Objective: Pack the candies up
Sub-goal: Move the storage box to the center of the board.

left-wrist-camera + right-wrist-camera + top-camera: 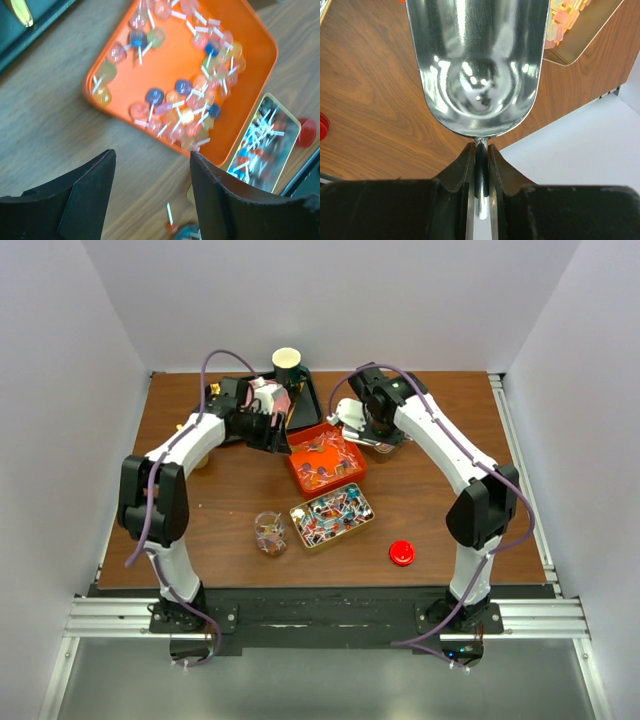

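left fingers [92, 187] spread beside orange tray [167, 67], right fingers [461, 169] pinching handle of empty metal scoop [477, 65]

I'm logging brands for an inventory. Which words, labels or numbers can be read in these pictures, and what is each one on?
No text can be read.
The orange tray, the metal scoop, the red lid and the green mug show no print that I can make out.
Any print on the candies is too small and blurred to read.
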Motion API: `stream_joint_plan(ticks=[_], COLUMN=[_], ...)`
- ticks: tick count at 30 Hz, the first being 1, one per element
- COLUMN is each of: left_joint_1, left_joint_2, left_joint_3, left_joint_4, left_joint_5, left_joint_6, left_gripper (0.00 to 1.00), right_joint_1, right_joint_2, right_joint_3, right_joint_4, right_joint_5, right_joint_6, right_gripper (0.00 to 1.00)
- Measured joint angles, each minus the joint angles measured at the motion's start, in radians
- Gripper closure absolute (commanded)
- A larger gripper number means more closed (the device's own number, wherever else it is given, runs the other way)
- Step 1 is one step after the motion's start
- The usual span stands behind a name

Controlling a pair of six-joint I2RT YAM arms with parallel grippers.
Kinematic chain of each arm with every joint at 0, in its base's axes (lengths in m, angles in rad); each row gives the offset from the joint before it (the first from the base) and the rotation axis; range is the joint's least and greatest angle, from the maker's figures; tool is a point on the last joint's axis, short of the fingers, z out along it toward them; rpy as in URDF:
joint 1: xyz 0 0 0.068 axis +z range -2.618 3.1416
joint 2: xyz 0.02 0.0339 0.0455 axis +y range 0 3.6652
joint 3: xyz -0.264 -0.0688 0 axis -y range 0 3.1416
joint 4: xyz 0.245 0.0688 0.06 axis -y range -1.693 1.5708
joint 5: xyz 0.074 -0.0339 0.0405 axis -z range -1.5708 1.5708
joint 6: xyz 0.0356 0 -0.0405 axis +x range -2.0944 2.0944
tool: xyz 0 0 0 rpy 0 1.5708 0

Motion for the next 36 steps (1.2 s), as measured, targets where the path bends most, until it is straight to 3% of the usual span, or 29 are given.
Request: stream_joint_plan(ticks=[14, 20, 28, 36], left_joint_1=[-0.066, -0.035, 0.119, 0.11], left_joint_2=[0.156, 0.109, -0.009, -0.062], left_joint_3=[0.055, 0.012, -0.113, -0.105], left_joint_4=[-0.015, -0.028, -0.06, -0.093], left_joint_5=[-0.164, -0.23, -0.308, -0.396], left_joint_6=[-0.068, -0.04, 0.053, 0.099], left_gripper=[0.34, 0.36, 0.37, 0.38], right_joint_1=[-0.004, -0.004, -0.004, -0.004], right_joint_2=[0.004, 0.006, 0.034, 0.048], right_joint_3=[0.007, 0.011, 0.043, 0.065], right_joint_4=[0.005, 0.005, 0.008, 0.008], right_joint_5=[0.002, 0.0, -0.005, -0.02], right_joint_6=[0.003, 0.003, 0.003, 0.003], right_gripper=[1.0, 1.0, 1.0, 1.0])
